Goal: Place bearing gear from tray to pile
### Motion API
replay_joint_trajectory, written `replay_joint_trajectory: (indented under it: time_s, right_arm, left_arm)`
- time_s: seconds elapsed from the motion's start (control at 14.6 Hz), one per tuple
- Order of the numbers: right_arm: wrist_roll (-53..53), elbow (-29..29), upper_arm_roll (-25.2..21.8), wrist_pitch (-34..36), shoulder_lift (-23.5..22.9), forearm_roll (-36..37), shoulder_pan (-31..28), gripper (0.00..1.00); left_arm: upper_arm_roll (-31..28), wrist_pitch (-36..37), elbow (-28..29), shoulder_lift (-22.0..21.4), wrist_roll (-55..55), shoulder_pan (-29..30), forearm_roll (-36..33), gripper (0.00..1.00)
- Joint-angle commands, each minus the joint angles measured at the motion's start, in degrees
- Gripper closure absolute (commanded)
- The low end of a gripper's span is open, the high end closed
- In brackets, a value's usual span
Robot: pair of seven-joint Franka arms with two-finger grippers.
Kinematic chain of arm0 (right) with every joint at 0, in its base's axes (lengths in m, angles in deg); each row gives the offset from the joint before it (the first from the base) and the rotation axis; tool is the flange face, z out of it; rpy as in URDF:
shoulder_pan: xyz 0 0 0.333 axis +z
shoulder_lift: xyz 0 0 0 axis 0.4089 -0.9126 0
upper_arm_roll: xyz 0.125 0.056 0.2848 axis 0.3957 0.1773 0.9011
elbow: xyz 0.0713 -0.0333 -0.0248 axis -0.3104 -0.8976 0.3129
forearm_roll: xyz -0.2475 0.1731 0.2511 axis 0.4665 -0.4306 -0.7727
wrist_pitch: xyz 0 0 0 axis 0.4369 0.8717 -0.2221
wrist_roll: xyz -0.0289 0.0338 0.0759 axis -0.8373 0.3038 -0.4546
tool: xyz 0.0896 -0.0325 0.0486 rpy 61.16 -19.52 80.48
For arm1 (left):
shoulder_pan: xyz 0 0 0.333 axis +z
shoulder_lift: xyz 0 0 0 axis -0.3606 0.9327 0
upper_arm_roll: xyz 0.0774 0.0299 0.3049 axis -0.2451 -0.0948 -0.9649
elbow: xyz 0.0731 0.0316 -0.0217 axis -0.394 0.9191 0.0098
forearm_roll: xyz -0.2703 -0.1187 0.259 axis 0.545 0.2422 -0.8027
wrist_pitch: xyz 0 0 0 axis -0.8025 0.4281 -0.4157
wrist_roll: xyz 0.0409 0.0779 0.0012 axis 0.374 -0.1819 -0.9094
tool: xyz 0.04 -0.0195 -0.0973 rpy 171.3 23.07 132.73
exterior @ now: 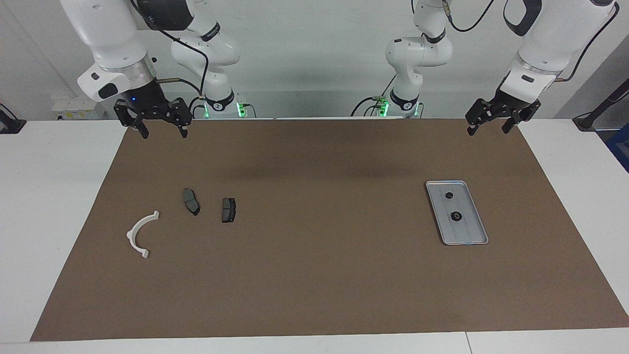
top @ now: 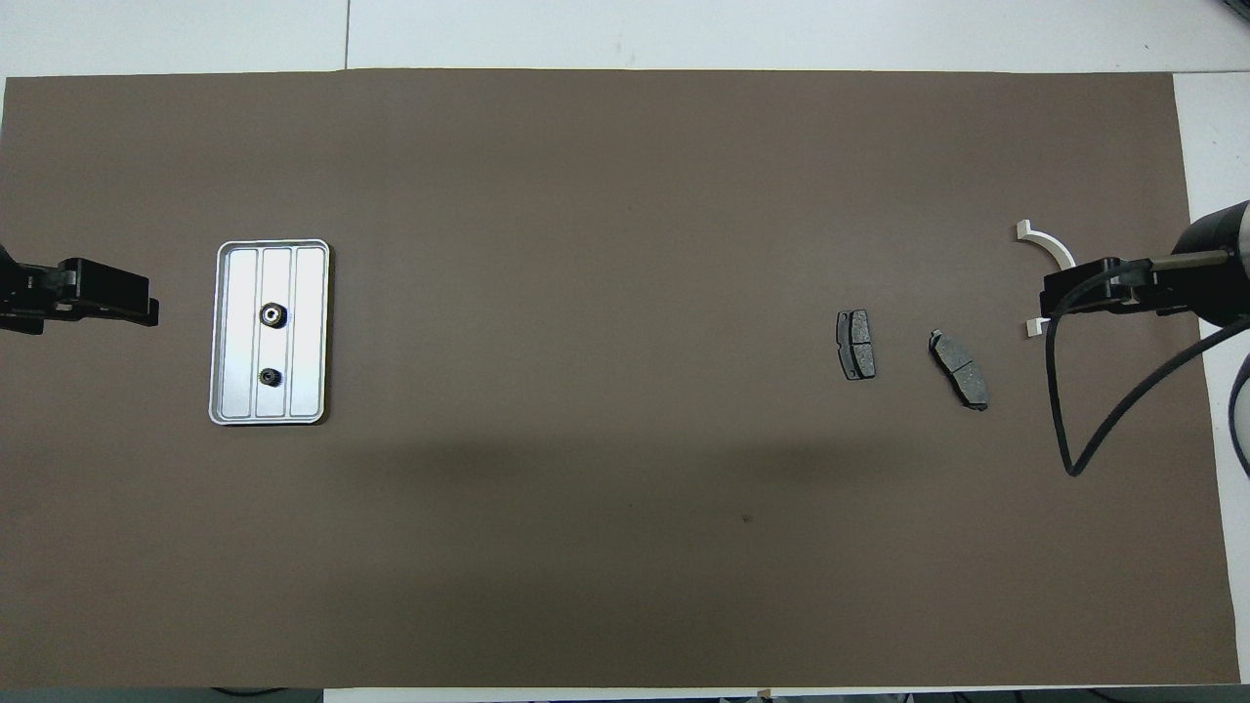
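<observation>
The silver tray lies on the brown mat toward the left arm's end. Two small dark round gears rest in it: one nearer the robots, and a larger one with a pale centre. The pile lies toward the right arm's end: a white curved bracket and two dark grey pads. My left gripper hangs open over the mat, apart from the tray. My right gripper hangs open, high above the pile, hiding part of the bracket from overhead.
The brown mat covers most of the white table. A black cable loops down from the right arm over the mat's end. Between tray and pile the mat is bare.
</observation>
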Motion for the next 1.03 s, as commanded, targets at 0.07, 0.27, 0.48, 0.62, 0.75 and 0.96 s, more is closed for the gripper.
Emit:
replay_joint_trajectory:
  time_s: [0.07, 0.27, 0.48, 0.62, 0.75, 0.96]
  right_arm:
    - [0.5, -0.6, 0.2, 0.1, 0.7, -1.1, -0.9, 0.0]
    - [0.6, -0.6, 0.2, 0.1, 0.7, -1.1, -0.8, 0.0]
    - [0.6, -0.5, 0.2, 0.1, 0.7, -1.1, -0.8, 0.0]
    - [0.6, -0.5, 0.2, 0.1, 0.7, -1.1, -0.9, 0.0]
    - [0.6, -0.5, 0.2, 0.1, 0.7, -1.1, -0.8, 0.0]
    - [0.7, -0.6, 0.2, 0.1, 0.7, -1.1, -0.8, 0.0]
  left_arm:
    - [-0.6, 0.3, 2.1, -2.1, 1.4, -0.6, 0.9, 0.0]
    - [-0.8, 0.5, 3.2, -2.7, 1.3, 0.2, 0.8, 0.0]
    - [-1.2, -8.4, 17.8, -9.6, 0.4, 0.6, 0.5, 0.0]
    - [-1.2, -20.8, 27.5, -12.0, 4.1, 3.6, 0.5, 0.0]
    - [-1.3, -24.5, 28.1, -6.0, 7.2, 3.7, 0.4, 0.0]
    - [-1.2, -33.5, 28.5, 1.5, 7.7, 3.8, 0.4, 0.0]
